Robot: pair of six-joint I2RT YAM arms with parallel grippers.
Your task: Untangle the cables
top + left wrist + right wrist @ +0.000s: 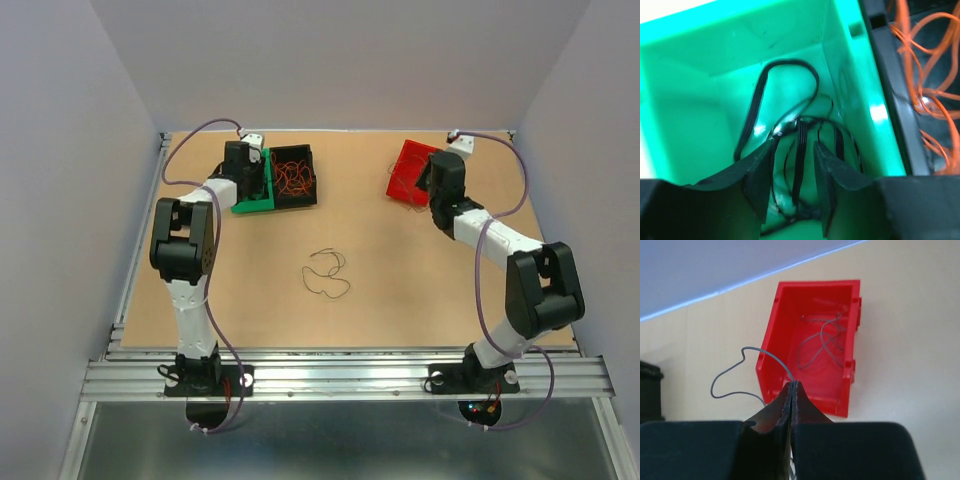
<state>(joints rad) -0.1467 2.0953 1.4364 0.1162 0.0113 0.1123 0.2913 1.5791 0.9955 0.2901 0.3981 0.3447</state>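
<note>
1 grey cable [744, 350] in right pincer [791, 384]

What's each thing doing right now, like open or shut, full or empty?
left gripper: open, down in the green bin, straddling one of the black cables.
right gripper: shut on a thin grey wire.
green bin: holds black cables.
black bin: holds orange wires.
red bin: holds grey wires.
loose wires: lying on the table, untouched.
</note>
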